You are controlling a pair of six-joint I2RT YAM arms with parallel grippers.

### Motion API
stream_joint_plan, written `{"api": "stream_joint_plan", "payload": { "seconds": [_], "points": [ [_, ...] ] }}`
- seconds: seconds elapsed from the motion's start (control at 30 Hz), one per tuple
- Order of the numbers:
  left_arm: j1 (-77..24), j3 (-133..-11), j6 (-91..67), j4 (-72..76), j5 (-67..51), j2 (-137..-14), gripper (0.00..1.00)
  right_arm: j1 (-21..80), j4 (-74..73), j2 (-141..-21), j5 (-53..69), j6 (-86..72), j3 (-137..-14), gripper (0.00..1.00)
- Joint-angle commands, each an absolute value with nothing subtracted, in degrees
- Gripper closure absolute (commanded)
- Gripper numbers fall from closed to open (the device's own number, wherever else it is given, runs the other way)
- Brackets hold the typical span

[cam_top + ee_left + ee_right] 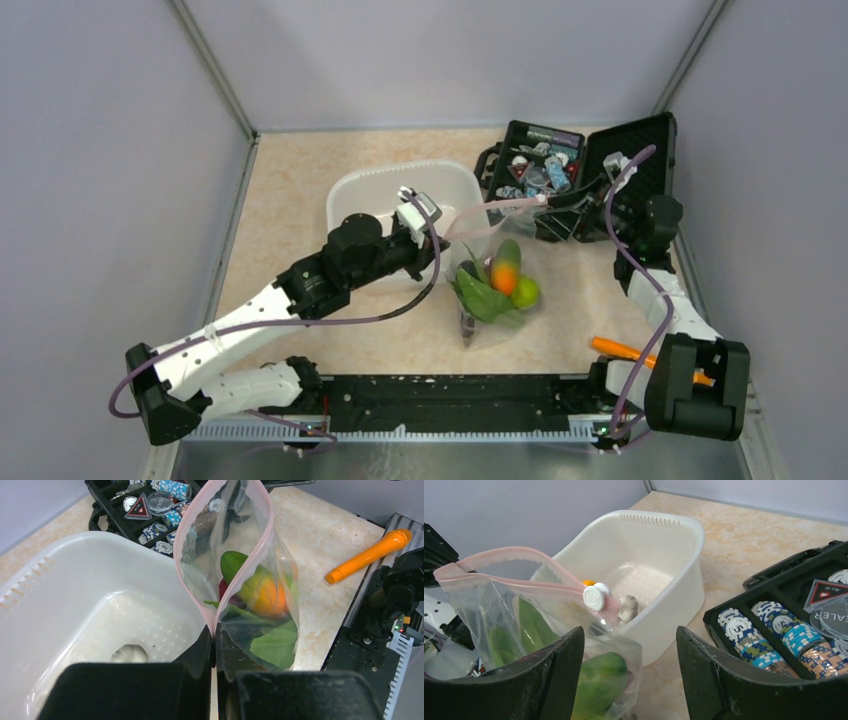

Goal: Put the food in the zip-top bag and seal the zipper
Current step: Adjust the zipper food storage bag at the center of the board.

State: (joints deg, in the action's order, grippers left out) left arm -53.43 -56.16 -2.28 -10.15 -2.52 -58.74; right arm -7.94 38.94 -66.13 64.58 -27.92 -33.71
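The zip-top bag hangs over the table with its mouth gaping. My left gripper is shut on the left end of its pinkish zipper. Food shows through the plastic: green leafy pieces, an orange fruit and a green round one. The zipper carries a white slider at its right end. My right gripper stands open at that end, the bag's corner lying loose between its fingers. A whitish piece lies in the white tub.
The white tub stands behind the bag, under my left wrist. An open black case of poker chips sits at the back right, close to my right gripper. An orange stick-shaped object lies by the right arm's base.
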Motion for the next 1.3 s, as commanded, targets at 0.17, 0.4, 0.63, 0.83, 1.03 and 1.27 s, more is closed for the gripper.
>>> {"api": "stream_joint_plan", "payload": {
  "seconds": [0.17, 0.4, 0.63, 0.83, 1.03, 1.27],
  "points": [
    [-49.6, -56.4, -0.5, -7.6, -4.8, -56.3, 1.0, -6.2, 39.3, -61.7, 69.9, -25.3, -33.4, 0.34],
    [-46.1, -55.4, -0.6, -7.0, -11.1, -54.7, 1.0, -0.6, 31.3, -63.9, 70.5, -16.0, -35.8, 0.35],
    [-45.3, -55.1, -0.8, -8.2, -10.6, -54.6, 1.0, -0.3, 35.9, -61.4, 71.5, -15.8, -32.7, 0.42],
    [-43.9, -54.7, -0.6, -9.2, -10.6, -53.8, 1.0, -0.4, 38.7, -60.7, 72.4, -19.2, -31.8, 0.57],
    [-42.9, -54.2, -0.5, -9.7, -12.3, -52.9, 1.0, -0.4, 54.9, -62.6, 74.3, -32.0, -30.3, 0.77],
    [-42.3, -53.7, -0.5, -9.2, -11.8, -52.6, 1.0, -0.3, 63.7, -63.1, 74.0, -41.0, -29.0, 0.89]
  ]
}}
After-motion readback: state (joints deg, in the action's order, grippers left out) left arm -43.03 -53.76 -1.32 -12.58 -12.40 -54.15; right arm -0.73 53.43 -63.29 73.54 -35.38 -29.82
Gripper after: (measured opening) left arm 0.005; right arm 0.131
